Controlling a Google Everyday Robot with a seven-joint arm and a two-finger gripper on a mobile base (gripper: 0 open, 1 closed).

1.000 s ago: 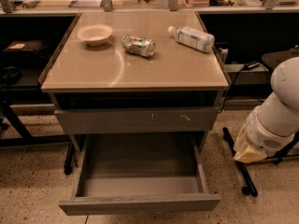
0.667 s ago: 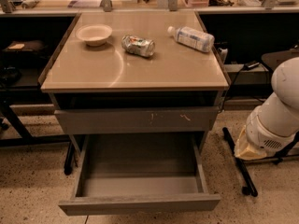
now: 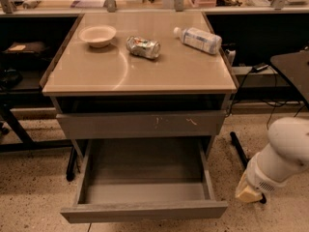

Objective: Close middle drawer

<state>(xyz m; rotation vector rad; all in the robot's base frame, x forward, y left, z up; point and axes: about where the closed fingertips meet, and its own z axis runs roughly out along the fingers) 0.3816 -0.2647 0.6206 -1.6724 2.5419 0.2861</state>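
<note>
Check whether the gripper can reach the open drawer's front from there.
Probably yes. The gripper hangs low at the right, close beside the open drawer's front corner, and only floor shows between them.

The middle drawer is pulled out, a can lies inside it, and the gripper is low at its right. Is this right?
Not quite: the camera view shows the middle drawer pulled out but empty; the can lies on the table top. The gripper is low at its right.
</note>
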